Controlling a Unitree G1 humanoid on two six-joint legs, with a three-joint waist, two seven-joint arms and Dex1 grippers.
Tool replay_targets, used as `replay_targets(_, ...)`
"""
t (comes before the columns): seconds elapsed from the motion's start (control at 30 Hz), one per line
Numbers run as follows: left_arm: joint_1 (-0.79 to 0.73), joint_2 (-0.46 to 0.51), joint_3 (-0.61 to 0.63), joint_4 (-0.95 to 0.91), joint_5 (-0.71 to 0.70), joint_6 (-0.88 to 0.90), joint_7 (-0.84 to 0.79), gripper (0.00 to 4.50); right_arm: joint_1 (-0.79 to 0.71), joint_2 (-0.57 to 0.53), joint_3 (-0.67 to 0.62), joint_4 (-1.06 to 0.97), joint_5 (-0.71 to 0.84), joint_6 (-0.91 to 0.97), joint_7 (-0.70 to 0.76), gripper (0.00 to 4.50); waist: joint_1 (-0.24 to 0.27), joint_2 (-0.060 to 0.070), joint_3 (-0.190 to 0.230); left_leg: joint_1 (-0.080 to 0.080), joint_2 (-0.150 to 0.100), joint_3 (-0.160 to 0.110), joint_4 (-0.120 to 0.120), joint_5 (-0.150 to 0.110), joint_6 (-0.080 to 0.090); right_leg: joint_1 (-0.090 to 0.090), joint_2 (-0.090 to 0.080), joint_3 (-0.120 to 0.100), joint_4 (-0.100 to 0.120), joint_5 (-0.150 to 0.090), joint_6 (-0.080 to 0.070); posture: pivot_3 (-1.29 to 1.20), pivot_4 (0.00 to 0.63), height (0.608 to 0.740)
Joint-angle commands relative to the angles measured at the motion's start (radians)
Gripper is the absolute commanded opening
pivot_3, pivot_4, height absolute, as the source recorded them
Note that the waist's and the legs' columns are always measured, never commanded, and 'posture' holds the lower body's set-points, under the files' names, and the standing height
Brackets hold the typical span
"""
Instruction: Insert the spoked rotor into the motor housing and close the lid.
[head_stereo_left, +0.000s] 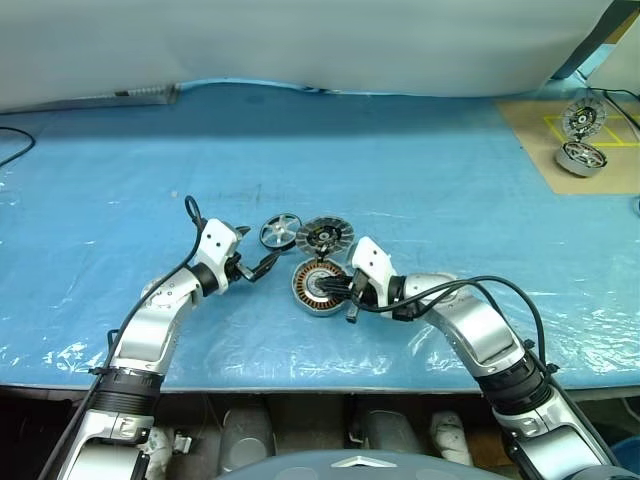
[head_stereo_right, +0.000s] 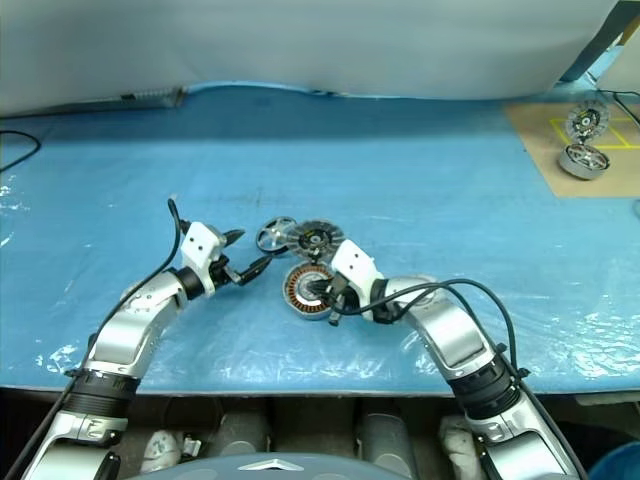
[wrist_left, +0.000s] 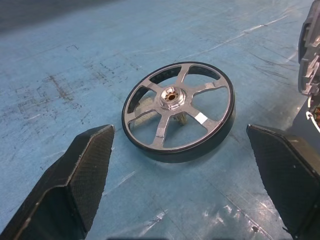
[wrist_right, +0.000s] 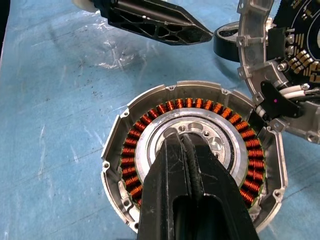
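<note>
Open housing on the blue table, rotor lying beside it, two grippers near them.

The motor housing (wrist_right: 192, 165) sits open on the table (head_stereo_left: 420, 180), with its copper-orange windings showing, and the lid (head_stereo_left: 325, 236) stands tilted up at its far edge, striped face visible. The right gripper (wrist_right: 186, 145) has its fingers pressed together, with nothing between them, and their tips are over the hub of the housing. The spoked rotor (wrist_left: 179, 111) lies flat on the table just beside the lid, to its left. The left gripper (wrist_left: 182, 165) has its fingers wide apart and is near the rotor, not touching it.
</note>
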Motion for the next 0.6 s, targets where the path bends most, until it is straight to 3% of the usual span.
replay_targets(0.03, -0.003, 0.013, 0.024, -0.045, -0.01, -0.001, -0.001, 4.5, -0.022, 0.015, -0.014, -0.005, -0.006, -0.028, -0.016, 0.04, 0.0, 0.0, 0.0, 0.0, 0.0, 0.0, 0.0, 0.0, 0.0, 0.0, 0.0, 0.0, 0.0, 0.0, 0.0, 0.0, 0.15, 0.74)
replay_targets(0.6, -0.007, 0.007, 0.018, -0.065, -0.011, 0.023, 0.003, 4.5, 0.001, -0.008, -0.048, -0.078, 0.03, 0.007, -0.016, 0.04, 0.0, 0.0, 0.0, 0.0, 0.0, 0.0, 0.0, 0.0, 0.0, 0.0, 0.0, 0.0, 0.0, 0.0, 0.0, 0.0, 0.15, 0.74)
